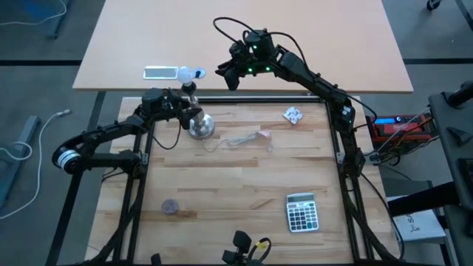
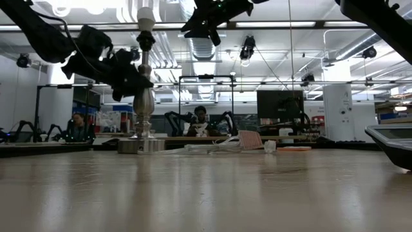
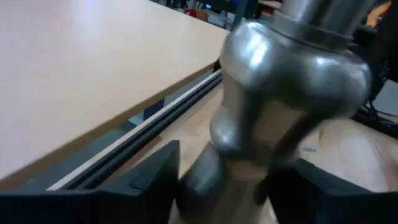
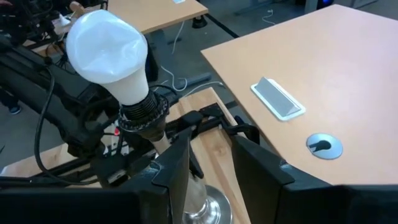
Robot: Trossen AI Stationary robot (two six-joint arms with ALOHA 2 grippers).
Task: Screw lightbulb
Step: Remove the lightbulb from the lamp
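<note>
Okay: wooden table (image 1: 244, 185) butts against a pale desk (image 1: 295, 44) on the far side.

Left arm reaches in low from the table's left edge. The left gripper (image 2: 122, 71) is at the stem of the silver stand (image 1: 199, 127), partway up, with the stem right in front of its wrist camera. Can't tell whether it clamps the stem or is loose.

Right arm stretches from the right side up over the far edge. The right gripper (image 4: 210, 146) is raised, just beside the stand's top at about bulb height. Its fingers (image 4: 177, 158) are spread with a gap and nothing between them, so it holds nothing and is off the bulb.

The stand is upright near the far-left part of the table, its round base flat on the wood.

The calculator (image 1: 301, 212) lies near the front right, well apart from the stand.

A pale cable (image 1: 244, 138) runs loosely from the stand's base toward mid-table.

The lightbulb (image 4: 107, 46) sits upright in the black socket (image 4: 142, 112) on top of the stand, globe up, with its screw base hidden in the socket.

A crumpled paper scrap (image 1: 293, 115) is far right of the stand.

A small dark disc (image 1: 171, 206) lies front left.

On the desk are a silver rectangular plate (image 4: 278, 99) and a round grommet (image 4: 324, 144).

A person (image 2: 201, 119) is seated in the room behind.
</note>
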